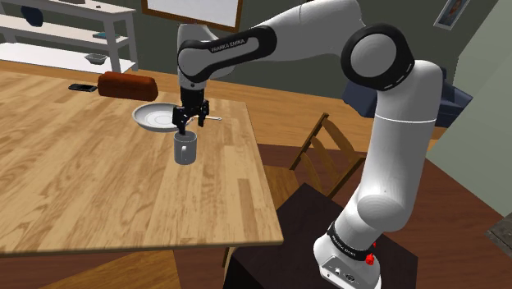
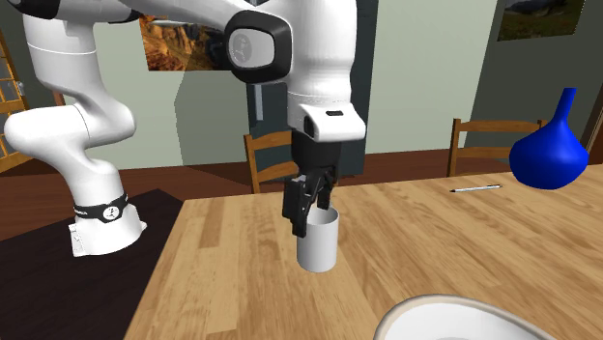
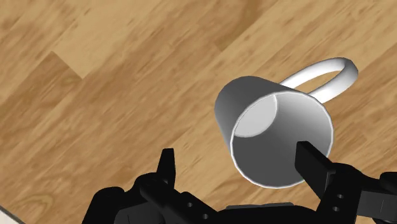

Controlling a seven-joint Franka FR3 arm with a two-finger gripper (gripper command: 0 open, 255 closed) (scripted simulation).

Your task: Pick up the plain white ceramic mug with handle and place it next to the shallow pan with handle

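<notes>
My light wooden bench (image 1: 82, 181) carries a shallow round white pan (image 1: 156, 117) and, near it, the upright plain white mug with handle (image 1: 186, 149). My black claw (image 1: 189, 127) hangs open astride the mug's rim, not clasping it.

White handled mug (image 1: 186, 149), upright, empty, on wooden table (image 1: 82, 189), near shallow white pan (image 1: 154, 117)

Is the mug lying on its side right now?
No, the mug stands upright on the table, with its open mouth facing up.
</notes>
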